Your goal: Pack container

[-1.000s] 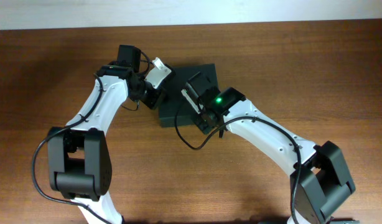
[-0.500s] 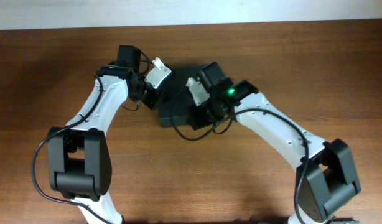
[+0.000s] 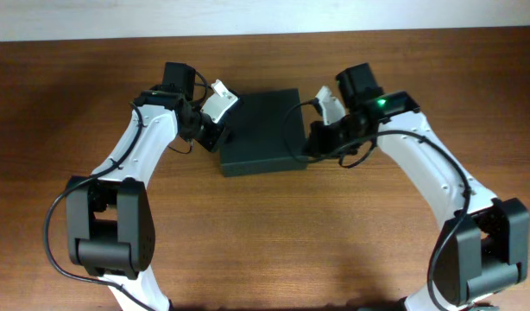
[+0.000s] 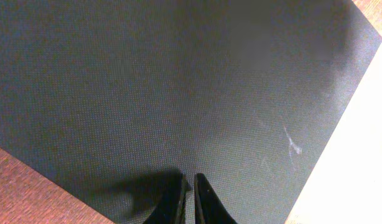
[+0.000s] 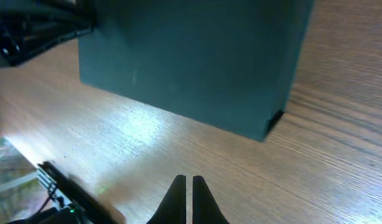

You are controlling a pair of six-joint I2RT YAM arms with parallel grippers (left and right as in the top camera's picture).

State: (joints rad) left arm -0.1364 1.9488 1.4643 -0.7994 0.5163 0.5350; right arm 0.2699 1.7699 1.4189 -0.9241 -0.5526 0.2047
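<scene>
Container [image 3: 263, 130]: dark box, lid down, mid-bench [image 3: 334, 233] between both arms.
Left gripper [image 4: 190, 186]: fingers pressed together, tips over the lid near its left edge.
Right gripper [image 5: 189, 186]: fingers pressed together, over bare bench beside the container's right side.

No words, numbers or signs can be read in any view. The dark green-black matte box [image 3: 263, 130] has a plain lid with a few pale scratches that are not letters. A small green light [image 3: 382, 104] glows on the right arm [image 3: 429, 164], and it is only a dot.
</scene>
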